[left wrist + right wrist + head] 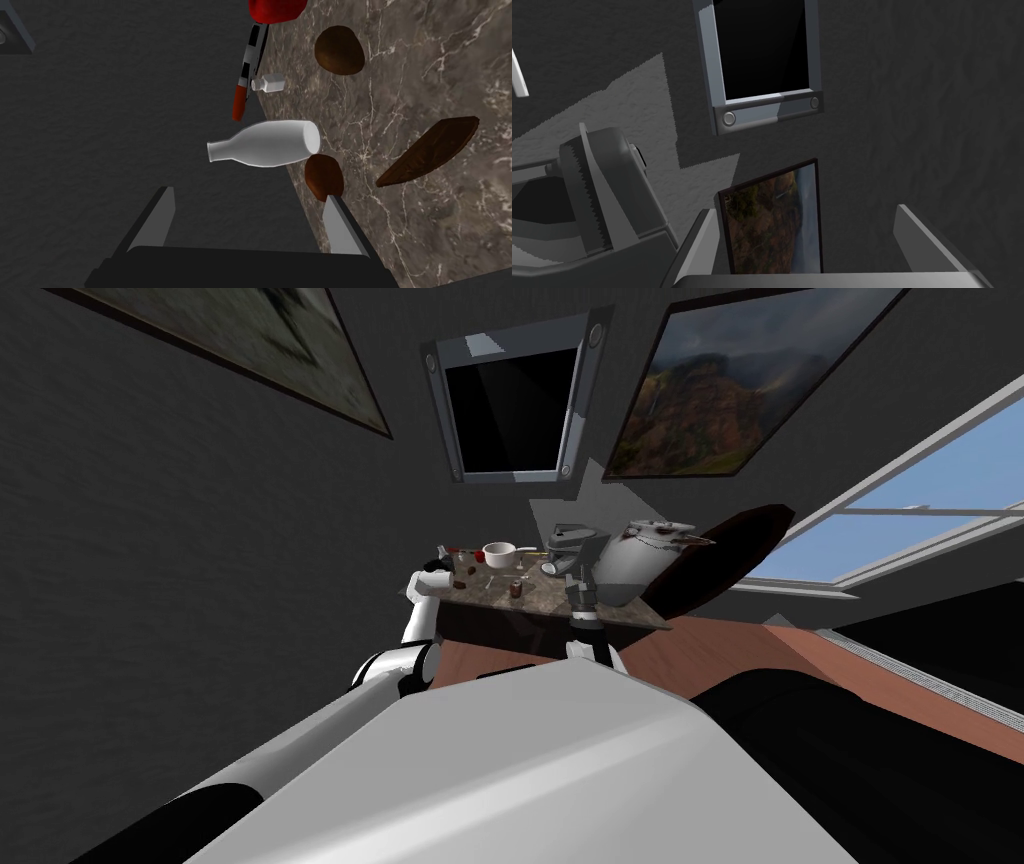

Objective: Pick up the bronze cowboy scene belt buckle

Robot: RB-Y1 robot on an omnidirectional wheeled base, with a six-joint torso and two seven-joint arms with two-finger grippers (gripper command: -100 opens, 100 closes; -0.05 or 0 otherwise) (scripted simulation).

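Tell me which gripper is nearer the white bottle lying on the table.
Left. The open left gripper sits right by the white bottle; the open right gripper is farther along the table, by a grey machine.

The right claw stands open beside a grey serrated appliance.

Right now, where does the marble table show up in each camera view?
Head view: marble table at the centre of the picture, with a white saucepan on it.
Left wrist view: marble table ahead of the open left tool, white bottle at its edge by the dark wall.
Right wrist view: aimed at that wall instead, at the grey-framed black panel and landscape picture.
Shared landmark: that panel, above the table in the head view.
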